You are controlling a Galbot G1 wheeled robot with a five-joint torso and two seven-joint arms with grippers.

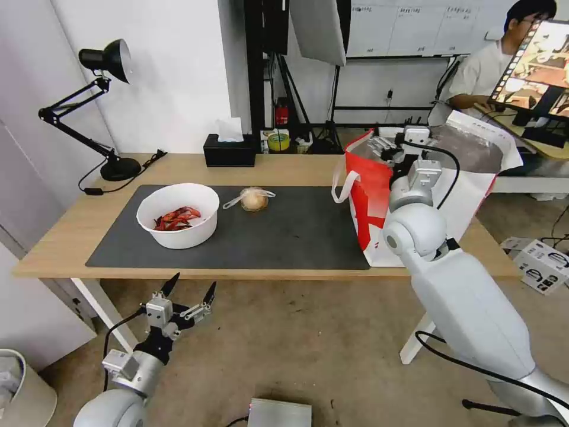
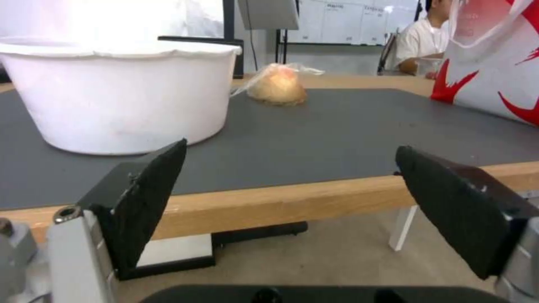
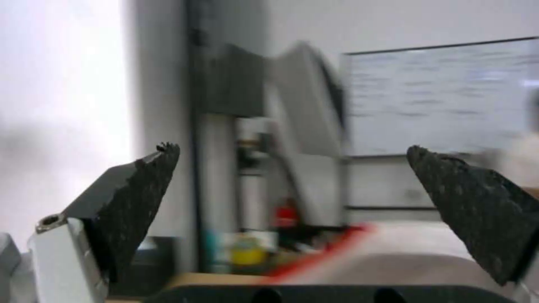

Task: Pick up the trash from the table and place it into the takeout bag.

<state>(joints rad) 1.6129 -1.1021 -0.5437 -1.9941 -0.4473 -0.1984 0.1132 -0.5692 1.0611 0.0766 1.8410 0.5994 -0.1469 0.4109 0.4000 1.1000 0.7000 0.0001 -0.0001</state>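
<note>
The right gripper is hovering, jaws apart and empty, over the takeout bag, while the left gripper is idling, jaws spread, below the table edge.

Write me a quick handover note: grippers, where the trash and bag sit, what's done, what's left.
Left gripper: open, empty, low in front of the table's near edge.
Right gripper: open, empty, raised over the white-and-red takeout bag at the table's right end.
On the dark grey mat: white round bowl of red crayfish shells and small clear bag with a beige lump.
Left: both still need bagging.
</note>
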